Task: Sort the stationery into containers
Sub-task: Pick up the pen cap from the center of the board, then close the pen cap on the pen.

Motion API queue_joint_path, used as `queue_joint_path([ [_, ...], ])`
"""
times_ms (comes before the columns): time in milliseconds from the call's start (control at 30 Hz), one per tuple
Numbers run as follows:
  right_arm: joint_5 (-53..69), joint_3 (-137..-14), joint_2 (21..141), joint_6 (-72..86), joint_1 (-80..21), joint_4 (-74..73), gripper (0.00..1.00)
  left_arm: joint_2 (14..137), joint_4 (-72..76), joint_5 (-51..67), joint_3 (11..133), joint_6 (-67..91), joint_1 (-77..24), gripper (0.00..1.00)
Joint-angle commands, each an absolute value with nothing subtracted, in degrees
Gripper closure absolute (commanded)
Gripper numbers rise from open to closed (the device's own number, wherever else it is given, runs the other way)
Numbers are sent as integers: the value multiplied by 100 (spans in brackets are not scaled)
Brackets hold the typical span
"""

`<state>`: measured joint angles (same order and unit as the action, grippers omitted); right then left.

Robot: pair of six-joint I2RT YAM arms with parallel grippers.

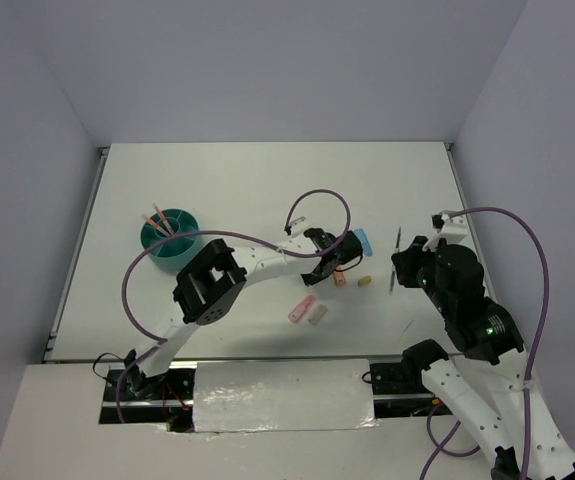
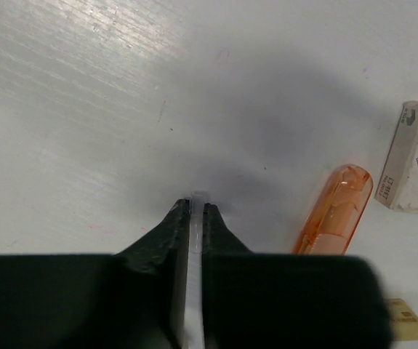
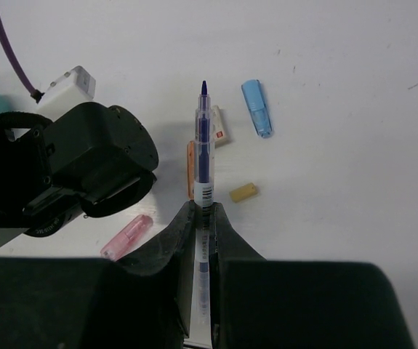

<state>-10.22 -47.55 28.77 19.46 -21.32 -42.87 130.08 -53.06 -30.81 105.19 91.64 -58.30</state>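
My right gripper [image 3: 202, 211] is shut on a thin clear pen with blue ink [image 3: 203, 142] and holds it above the table; both show in the top view, the gripper [image 1: 407, 265] and the pen [image 1: 397, 256]. My left gripper [image 2: 196, 207] is shut on a thin clear piece [image 2: 197, 198] just above the table; in the top view the gripper [image 1: 324, 262] is at table centre. An orange piece [image 2: 336, 209], a blue piece [image 1: 363, 240], a tan eraser [image 1: 364, 282], a pink piece [image 1: 301, 309] and a grey piece [image 1: 317, 316] lie around it. The teal organiser [image 1: 189, 248] stands at the left with pink pens in it.
A small white staples box [image 2: 416, 156] lies beside the orange piece. The left arm's purple cable [image 1: 317, 195] loops over the table centre. The left arm's wrist [image 3: 85, 167] fills the left of the right wrist view. White walls stand on three sides.
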Motion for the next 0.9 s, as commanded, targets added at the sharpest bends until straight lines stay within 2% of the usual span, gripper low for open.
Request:
queue_joint_path([
  [0,-941,-4799,2821,1819,-2092,-4087,100,13061,-4940,-2813,10100,9027,-5792,93],
  [33,-810,-4781,2830,1785,-2100,-4070,100,12887,-4783,-2804,9899,8992,-5775,99],
  [200,489,-4588,2874,1626,-2101,-3613,100,11710,-4010,-3040,9055,8414,-5608,100],
  [267,1260,-4387,2883,1713,-2109,-3150,100,10604,-3291,-3172,8230,7591,-5502,100],
  [333,1790,-4150,2900,2080,-2109,-2657,100,9290,-1825,-3243,7284,6763,-5441,100],
  [367,2437,-3809,2961,2509,-2127,-1941,100,8872,-758,-3000,6938,5897,-5327,100],
  [433,3152,-3369,3102,3090,-2214,-919,100,7602,215,-2516,5992,5154,-5082,100],
  [467,3381,-2975,3329,3363,-2337,69,100,7194,594,-2209,5681,4637,-4958,100],
  [500,3358,-2858,3462,3714,-2790,523,100,6781,1198,-1893,5408,4432,-4853,100],
  [533,2792,-2787,3733,3761,-3543,971,100,6019,1422,-1237,4927,4143,-4660,100],
  [567,2482,-2795,3883,3744,-3551,1158,100,5690,1607,-969,4713,4044,-4571,100],
  [600,2244,-2830,4033,3709,-4316,1386,100,5051,1869,-480,4380,3982,-4457,100],
  [633,2041,-2874,4365,3709,-4629,1946,100,4758,2003,-231,4238,3860,-4421,100],
  [700,1472,-2883,4683,3796,-5374,2528,100,4039,2205,95,3922,3815,-4368,100],
  [867,107,-3190,5510,3823,-6178,2882,100,3130,2277,132,3639,3911,-4359,100],
])
